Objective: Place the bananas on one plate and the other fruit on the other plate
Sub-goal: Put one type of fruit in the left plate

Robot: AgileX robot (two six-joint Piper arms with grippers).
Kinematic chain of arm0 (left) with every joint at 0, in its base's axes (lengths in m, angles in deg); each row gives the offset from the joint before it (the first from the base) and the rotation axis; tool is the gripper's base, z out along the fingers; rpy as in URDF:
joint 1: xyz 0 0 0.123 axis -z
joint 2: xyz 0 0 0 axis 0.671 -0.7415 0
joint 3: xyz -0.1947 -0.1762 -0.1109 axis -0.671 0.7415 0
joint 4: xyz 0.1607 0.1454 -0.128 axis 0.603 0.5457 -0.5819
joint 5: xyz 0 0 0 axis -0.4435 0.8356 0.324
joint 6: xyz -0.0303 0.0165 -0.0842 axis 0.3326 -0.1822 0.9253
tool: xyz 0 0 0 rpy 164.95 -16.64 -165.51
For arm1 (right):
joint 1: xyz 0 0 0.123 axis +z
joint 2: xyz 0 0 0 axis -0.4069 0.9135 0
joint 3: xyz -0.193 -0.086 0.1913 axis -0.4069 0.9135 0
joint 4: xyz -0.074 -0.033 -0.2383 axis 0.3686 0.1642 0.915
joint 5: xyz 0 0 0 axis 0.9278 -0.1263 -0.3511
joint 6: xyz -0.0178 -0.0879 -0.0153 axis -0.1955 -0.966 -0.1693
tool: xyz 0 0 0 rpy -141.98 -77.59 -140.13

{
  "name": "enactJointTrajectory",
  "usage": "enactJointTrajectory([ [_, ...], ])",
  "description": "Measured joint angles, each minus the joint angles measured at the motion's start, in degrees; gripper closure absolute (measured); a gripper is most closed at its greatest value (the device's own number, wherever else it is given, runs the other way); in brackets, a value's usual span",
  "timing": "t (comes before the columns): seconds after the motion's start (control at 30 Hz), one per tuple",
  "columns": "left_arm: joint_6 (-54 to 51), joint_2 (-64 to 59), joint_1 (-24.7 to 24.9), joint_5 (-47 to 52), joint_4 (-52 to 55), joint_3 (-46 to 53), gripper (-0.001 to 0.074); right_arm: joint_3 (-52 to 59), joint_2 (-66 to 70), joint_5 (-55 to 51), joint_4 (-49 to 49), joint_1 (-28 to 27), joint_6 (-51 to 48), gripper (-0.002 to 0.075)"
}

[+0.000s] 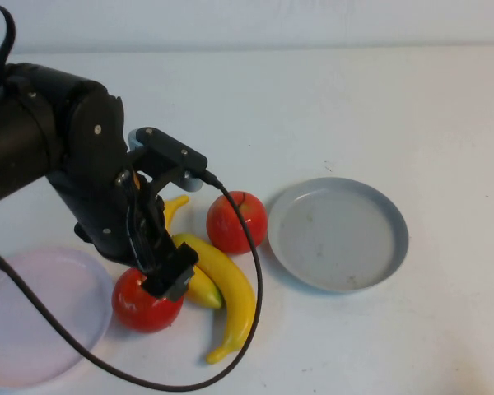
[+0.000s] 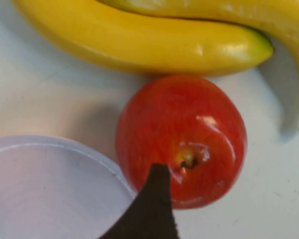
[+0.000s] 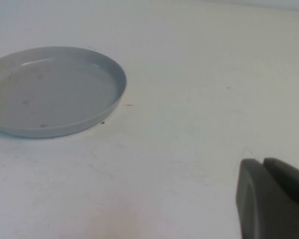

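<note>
Both red apples [image 1: 237, 220] and both bananas [image 1: 227, 290] on bare table between the empty pink plate [image 1: 33, 317] and empty grey-blue plate [image 1: 339, 234]: nothing sorted yet. Left gripper [image 1: 166, 280] low over the nearer apple [image 2: 181, 139] beside the pink rim (one dark fingertip visible; spread impossible to tell). Right gripper [image 3: 273, 199] parked off past the grey-blue plate, fingers pressed together.

White desk [image 1: 379, 99] spreads under and all around the jaws, faint dark scuffs on it; pale wall [image 1: 255, 20] at far edge.
</note>
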Motion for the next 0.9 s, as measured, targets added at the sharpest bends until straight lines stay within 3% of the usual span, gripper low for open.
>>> enactJointTrajectory([
  [0.33, -0.36, -3.23, -2.91, -2.38, 1.12, 0.00, 0.0066, 0.00, 0.00, 0.00, 0.00, 0.00, 0.00, 0.0743],
  [0.9, -0.61, -5.21, -3.08, -11.24, 1.35, 6.11, 0.0066, 0.00, 0.00, 0.00, 0.00, 0.00, 0.00, 0.0743],
])
